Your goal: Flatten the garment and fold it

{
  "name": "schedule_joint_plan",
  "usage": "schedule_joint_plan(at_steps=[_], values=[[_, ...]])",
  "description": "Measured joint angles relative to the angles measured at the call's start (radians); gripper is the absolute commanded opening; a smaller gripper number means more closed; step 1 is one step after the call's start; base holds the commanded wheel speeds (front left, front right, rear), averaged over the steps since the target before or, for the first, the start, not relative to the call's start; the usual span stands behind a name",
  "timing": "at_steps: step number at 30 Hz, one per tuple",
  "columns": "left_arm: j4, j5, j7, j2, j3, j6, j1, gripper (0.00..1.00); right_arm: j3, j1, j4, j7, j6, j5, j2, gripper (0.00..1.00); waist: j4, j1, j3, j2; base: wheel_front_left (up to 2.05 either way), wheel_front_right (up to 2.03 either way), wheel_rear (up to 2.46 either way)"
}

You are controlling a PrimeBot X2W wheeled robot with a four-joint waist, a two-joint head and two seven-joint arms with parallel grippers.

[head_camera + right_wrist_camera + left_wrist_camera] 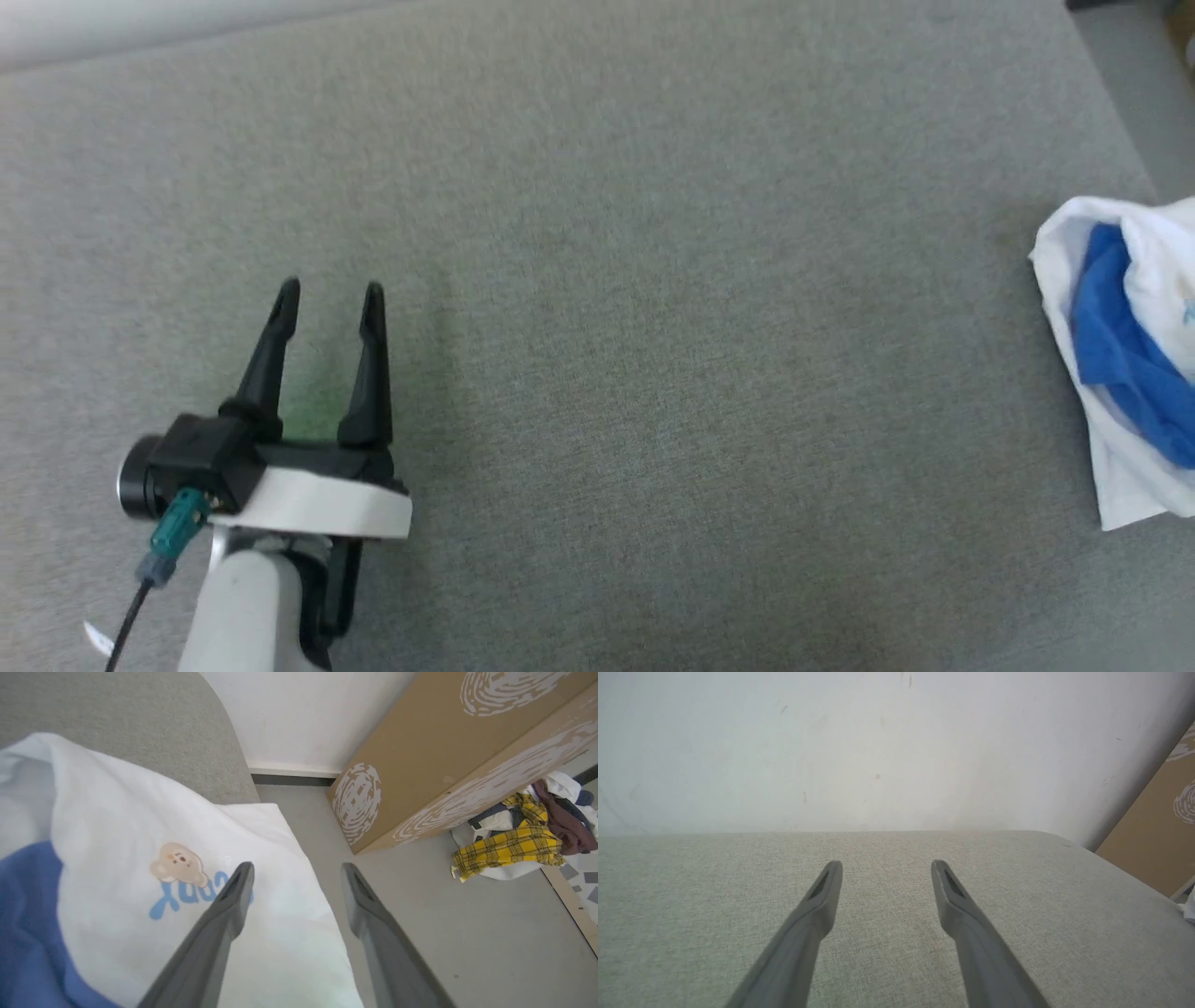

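Hovering over the grey fabric-covered table [653, 280] in the head view, the left gripper [331, 287] is standing open; the soft white T-shirt with bright blue sleeves [1120, 355] is lying bunched at the table's right edge. Left wrist view: its fingers [815, 919] are pointing apart. Right wrist view: the right gripper [297, 867] is gaping open above the T-shirt, empty.

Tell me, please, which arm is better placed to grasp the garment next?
Right, probably. The right gripper, open, is right at the garment bunched at the right edge of the cushion; the left gripper is over bare cushion, far from it.
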Motion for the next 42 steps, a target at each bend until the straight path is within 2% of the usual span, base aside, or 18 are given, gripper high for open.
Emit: schedule_joint_plan(at_steps=[5,11,18,27,34,42], values=[[0.012,-0.012,0.0,-0.017,0.016,0.009,0.06,1.0,-0.004,0.082,-0.166,-0.009,0.0,-0.034,0.092,1.0,0.011,-0.0001,-0.086,0.0,0.0,0.0,0.0],[0.026,-0.015,0.0,-0.029,0.035,0.019,0.102,1.0,0.06,0.216,-0.38,0.037,0.0,-0.02,0.217,1.0,0.04,-0.0002,-0.178,0.0,0.0,0.0,0.0],[0.048,-0.009,0.0,-0.028,0.081,0.036,0.141,1.0,0.168,0.26,-0.5,0.078,0.0,0.029,0.321,1.0,0.109,-0.0001,-0.247,0.0,0.0,0.0,0.0],[0.089,0.0,0.0,-0.009,0.101,0.026,0.155,1.0,0.162,0.358,-0.633,0.06,0.0,0.047,0.387,1.0,0.184,0.0,-0.319,0.0,0.0,0.0,0.0],[0.115,0.002,0.0,-0.004,0.101,0.011,0.217,1.0,0.168,0.471,-0.705,0.059,0.0,0.063,0.415,1.0,0.205,-0.0001,-0.362,0.0,0.0,0.0,0.0],[0.132,0.002,0.0,-0.009,0.093,-0.001,0.226,1.0,0.211,0.521,-0.73,0.059,0.0,0.073,0.421,1.0,0.223,0.0001,-0.384,0.0,0.0,0.0,0.0]])
